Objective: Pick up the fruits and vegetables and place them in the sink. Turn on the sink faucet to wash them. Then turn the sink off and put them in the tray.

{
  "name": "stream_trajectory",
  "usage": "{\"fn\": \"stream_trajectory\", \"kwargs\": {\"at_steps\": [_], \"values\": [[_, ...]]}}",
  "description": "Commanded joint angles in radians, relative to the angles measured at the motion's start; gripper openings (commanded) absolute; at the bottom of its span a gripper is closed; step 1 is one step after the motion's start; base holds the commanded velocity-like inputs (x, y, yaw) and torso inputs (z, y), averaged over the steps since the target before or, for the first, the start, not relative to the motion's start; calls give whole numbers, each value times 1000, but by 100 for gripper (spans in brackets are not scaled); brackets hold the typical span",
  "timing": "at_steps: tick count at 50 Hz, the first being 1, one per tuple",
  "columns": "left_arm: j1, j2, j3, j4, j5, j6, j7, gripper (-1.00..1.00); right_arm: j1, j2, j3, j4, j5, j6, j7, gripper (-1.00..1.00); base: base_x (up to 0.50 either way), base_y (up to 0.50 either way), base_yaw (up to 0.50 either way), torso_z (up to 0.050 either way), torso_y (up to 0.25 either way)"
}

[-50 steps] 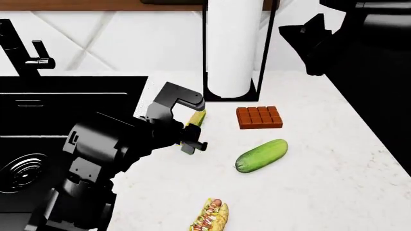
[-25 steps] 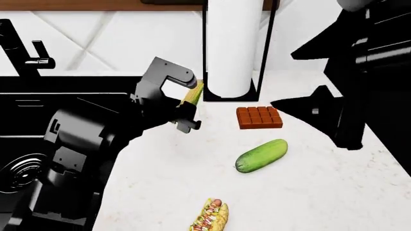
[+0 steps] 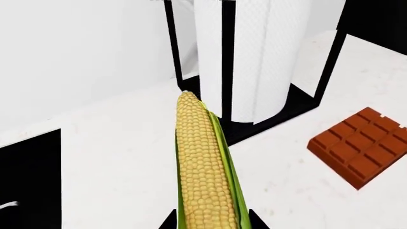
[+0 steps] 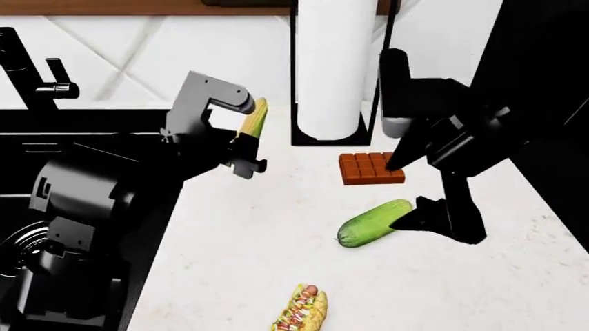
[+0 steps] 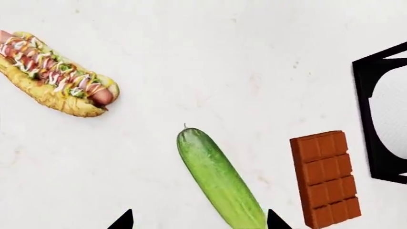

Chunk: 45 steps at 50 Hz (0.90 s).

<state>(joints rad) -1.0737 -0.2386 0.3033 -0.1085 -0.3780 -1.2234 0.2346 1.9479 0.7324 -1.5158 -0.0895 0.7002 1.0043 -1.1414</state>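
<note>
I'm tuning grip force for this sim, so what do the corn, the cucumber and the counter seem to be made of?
The corn looks like bumpy yellow kernels with a thin green husk along one side, fairly matte. The cucumber looks smooth, with a slightly glossy, finely mottled green skin. The counter looks like white speckled stone, though a laminate could render the same.

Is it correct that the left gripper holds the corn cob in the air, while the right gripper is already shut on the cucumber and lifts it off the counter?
Not quite. The left gripper does hold the corn cob up. But the right wrist view shows the cucumber flat on the counter, with the right gripper open, its fingertips apart on either side of it.
</note>
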Motion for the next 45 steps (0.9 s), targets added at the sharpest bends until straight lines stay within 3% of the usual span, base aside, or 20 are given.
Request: {"fn": "stream_trajectory", "kwargs": {"at_steps": [1, 8, 19, 45], "values": [[37, -32, -43, 57, -19, -23, -27, -100, -88, -106, -195, 215, -236, -318, -129, 100, 0, 0, 0, 0, 0], [46, -44, -66, 108, -34, -48, -37, -100, -152, -175, -205, 398, -284, -469, -143, 100, 0, 0, 0, 0, 0], [62, -55, -88, 133, -42, -69, -55, -100, -229, -347, -216, 819, -373, -842, -211, 100, 0, 0, 0, 0, 0], [110, -66, -109, 204, -61, -107, -91, -100, -354, -404, -190, 880, -311, -931, -230, 100, 0, 1, 1, 0, 0]]}}
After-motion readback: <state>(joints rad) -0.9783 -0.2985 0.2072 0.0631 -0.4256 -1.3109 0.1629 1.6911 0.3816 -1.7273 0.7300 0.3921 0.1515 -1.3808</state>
